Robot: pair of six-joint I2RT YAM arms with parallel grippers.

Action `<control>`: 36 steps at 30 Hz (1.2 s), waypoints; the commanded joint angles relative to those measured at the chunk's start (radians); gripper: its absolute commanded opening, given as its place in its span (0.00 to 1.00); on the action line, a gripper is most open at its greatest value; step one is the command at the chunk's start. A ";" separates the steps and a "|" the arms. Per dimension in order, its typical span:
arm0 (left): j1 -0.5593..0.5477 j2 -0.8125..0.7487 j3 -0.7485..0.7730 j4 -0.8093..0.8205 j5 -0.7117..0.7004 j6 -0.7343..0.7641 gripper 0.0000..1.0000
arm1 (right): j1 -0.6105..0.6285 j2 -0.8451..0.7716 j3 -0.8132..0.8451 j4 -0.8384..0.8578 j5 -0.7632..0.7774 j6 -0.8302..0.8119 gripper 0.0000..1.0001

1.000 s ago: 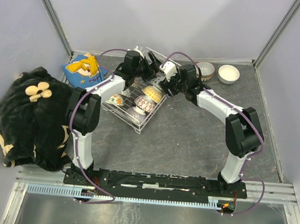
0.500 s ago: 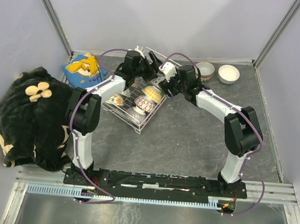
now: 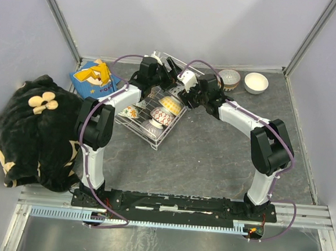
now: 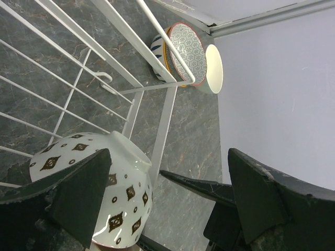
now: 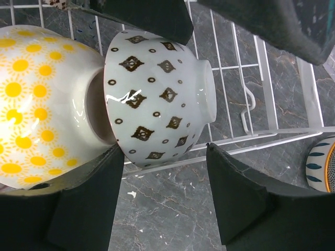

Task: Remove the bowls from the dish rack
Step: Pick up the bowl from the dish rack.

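Note:
The white wire dish rack (image 3: pixel 147 128) lies slantwise at the back of the table with several bowls in it. A white bowl with dark diamond marks (image 5: pixel 157 99) lies on its side at the rack's far end, against a yellow sun-patterned bowl (image 5: pixel 31 104). My right gripper (image 5: pixel 162 198) is open, its fingers either side of the diamond bowl's lower edge, outside the rack wire. My left gripper (image 4: pixel 167 198) is open, one finger (image 4: pixel 68 198) beside the same bowl (image 4: pixel 99 198). Both grippers meet over the rack's far end in the top view, left (image 3: pixel 162 76) and right (image 3: pixel 186 91).
Bowls stand outside the rack at the back right: a stack (image 3: pixel 230 78), also in the left wrist view (image 4: pixel 183 52), and a white bowl (image 3: pixel 256 83). A blue book (image 3: pixel 93 78) and a black plush bundle (image 3: pixel 36 130) lie at the left. Walls close the back.
My right gripper has shifted slightly down. The left arm and the bowls have not visibly moved.

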 commanded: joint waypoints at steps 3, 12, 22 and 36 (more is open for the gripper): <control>-0.007 0.030 0.041 0.006 0.029 -0.050 0.99 | -0.004 0.005 0.010 0.111 0.055 0.019 0.68; -0.008 0.062 0.087 0.000 0.034 -0.060 0.99 | -0.004 0.026 0.044 0.120 0.083 0.026 0.65; -0.008 0.094 0.126 -0.008 0.043 -0.069 0.99 | -0.004 0.047 0.078 0.128 0.116 0.039 0.62; -0.007 0.117 0.160 -0.015 0.045 -0.074 0.99 | -0.004 0.049 0.111 0.126 0.144 0.051 0.57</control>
